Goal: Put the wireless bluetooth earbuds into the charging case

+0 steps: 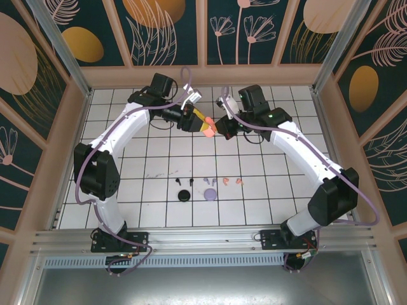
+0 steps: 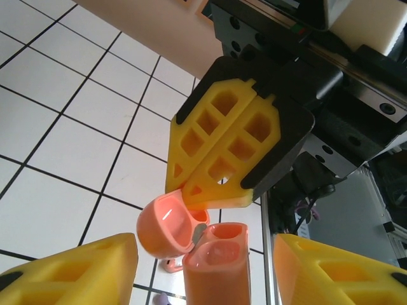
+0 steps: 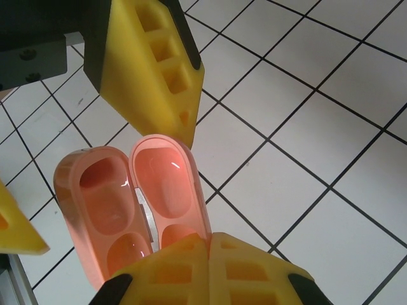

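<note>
So here's where we're at: the salmon-pink charging case (image 1: 208,130) is up in the air with its lid flipped open. Our right hand (image 3: 210,240) has its jaws pressed together on the lid's rim, so as far as we can judge that pinch is what carries it. Our left hand (image 2: 203,254) stands half-wide around the case's lower body, one finger on either side with daylight both ways, touching nothing. The earbuds (image 1: 205,182) lie in a row on the tabletop (image 1: 286,190), well apart from the case and toward the arm bases: black, lilac, then salmon-pink.

What worries us is that a thin lid rim is a lousy handle. If the left fingers come in off-centre, they could shove the body sideways, strain the hinge, or pop the case out of the pinch and onto the tiles. Catching the lid as well would fold it shut.

On views: the left wrist camera shows the gaps beside the case, which the overhead one blurs into a blob. The right wrist camera looks straight into the case's two wells, both empty. The overhead one tells us where the buds sit.
</note>
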`<state>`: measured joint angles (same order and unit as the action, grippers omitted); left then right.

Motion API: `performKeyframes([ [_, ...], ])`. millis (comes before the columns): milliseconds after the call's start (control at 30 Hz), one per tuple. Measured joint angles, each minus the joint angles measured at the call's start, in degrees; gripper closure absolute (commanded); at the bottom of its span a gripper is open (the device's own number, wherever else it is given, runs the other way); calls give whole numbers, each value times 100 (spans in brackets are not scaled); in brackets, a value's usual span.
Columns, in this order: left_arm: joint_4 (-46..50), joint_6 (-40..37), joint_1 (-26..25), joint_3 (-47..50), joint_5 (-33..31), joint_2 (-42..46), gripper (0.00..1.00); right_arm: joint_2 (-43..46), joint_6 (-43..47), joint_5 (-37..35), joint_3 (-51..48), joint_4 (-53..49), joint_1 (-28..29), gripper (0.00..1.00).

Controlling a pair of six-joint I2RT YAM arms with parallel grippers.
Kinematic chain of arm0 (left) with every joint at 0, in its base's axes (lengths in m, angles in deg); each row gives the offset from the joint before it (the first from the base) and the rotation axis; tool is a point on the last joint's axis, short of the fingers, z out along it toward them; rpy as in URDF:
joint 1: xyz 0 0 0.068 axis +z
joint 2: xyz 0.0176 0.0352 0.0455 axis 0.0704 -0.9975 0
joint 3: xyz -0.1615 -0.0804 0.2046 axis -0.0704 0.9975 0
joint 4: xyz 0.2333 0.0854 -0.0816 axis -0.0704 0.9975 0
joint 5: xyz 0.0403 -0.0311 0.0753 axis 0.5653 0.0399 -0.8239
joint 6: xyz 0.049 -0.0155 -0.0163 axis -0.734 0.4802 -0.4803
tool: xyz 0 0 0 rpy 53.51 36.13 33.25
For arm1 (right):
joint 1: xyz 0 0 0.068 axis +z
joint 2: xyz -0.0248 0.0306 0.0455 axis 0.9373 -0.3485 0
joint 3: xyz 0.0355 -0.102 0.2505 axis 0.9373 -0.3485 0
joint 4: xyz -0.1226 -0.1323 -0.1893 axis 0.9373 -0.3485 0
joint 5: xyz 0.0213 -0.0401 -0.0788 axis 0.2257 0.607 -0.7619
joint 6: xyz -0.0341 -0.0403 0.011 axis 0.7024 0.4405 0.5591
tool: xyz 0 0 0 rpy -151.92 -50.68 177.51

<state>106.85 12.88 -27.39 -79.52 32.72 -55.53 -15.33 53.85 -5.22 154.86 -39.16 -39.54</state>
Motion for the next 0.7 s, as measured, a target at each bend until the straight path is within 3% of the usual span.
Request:
performKeyframes([
  [200,122,-151,11,37,-4,0,49,-92,63,-11,87,-87,59,100],
  [700,420,-492,11,151,162,0,51,-151,114,-133,330,-262,208,100],
])
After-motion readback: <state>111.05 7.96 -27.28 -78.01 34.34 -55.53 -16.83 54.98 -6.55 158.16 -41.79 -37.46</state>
